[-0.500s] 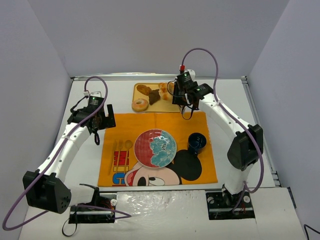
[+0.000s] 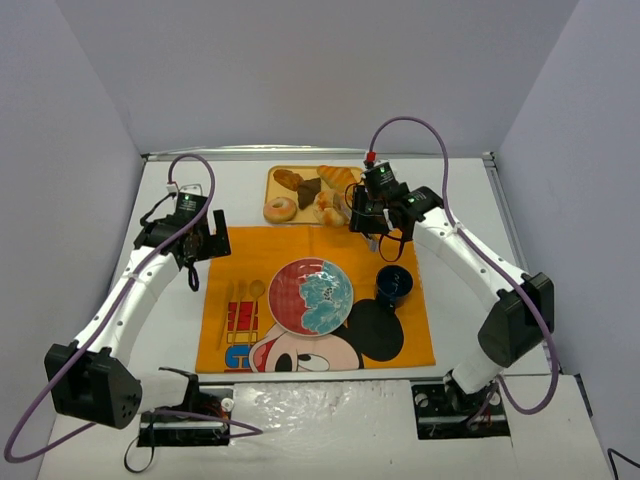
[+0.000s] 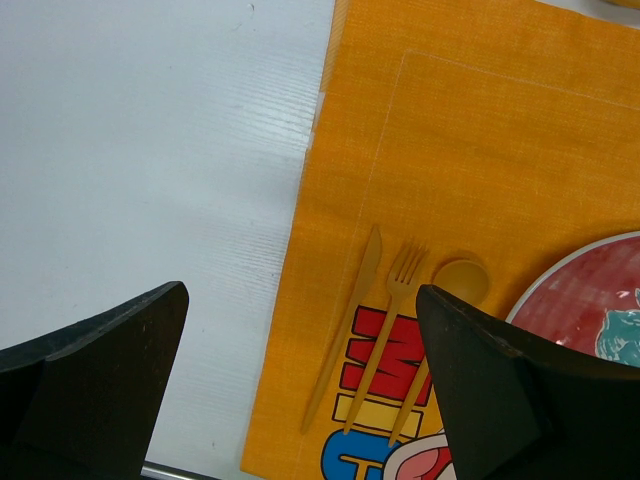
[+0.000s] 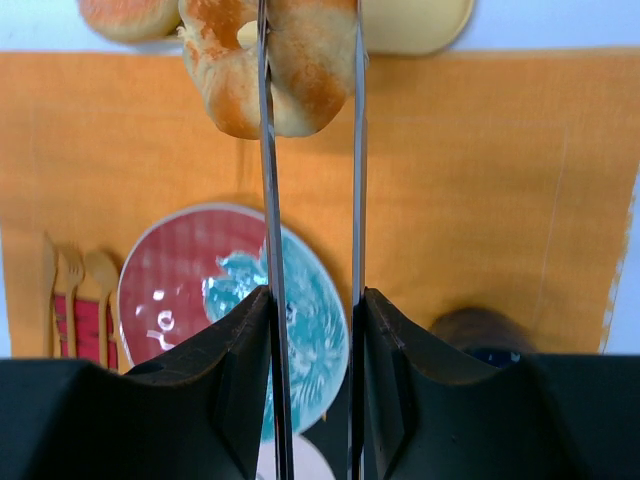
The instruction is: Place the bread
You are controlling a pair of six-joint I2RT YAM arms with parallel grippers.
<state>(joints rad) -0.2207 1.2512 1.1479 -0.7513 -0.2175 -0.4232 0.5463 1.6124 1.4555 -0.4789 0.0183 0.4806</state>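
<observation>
The bread, a knotted golden-brown bun with pale patches, is pinched between the thin blades of my right gripper, which is shut on it. In the top view the bread hangs at the near edge of the wooden board, just beyond the orange mat, with the right gripper beside it. My left gripper is open and holds nothing. It hovers over the mat's left edge.
A ring donut, a croissant and darker pastries lie on the board. On the mat are a red and teal plate, a dark blue cup and yellow cutlery. Walls enclose the table.
My right gripper has carried the bread a little toward the near side and right, off the board's back part, uncovering the croissant. The left arm has not moved.
</observation>
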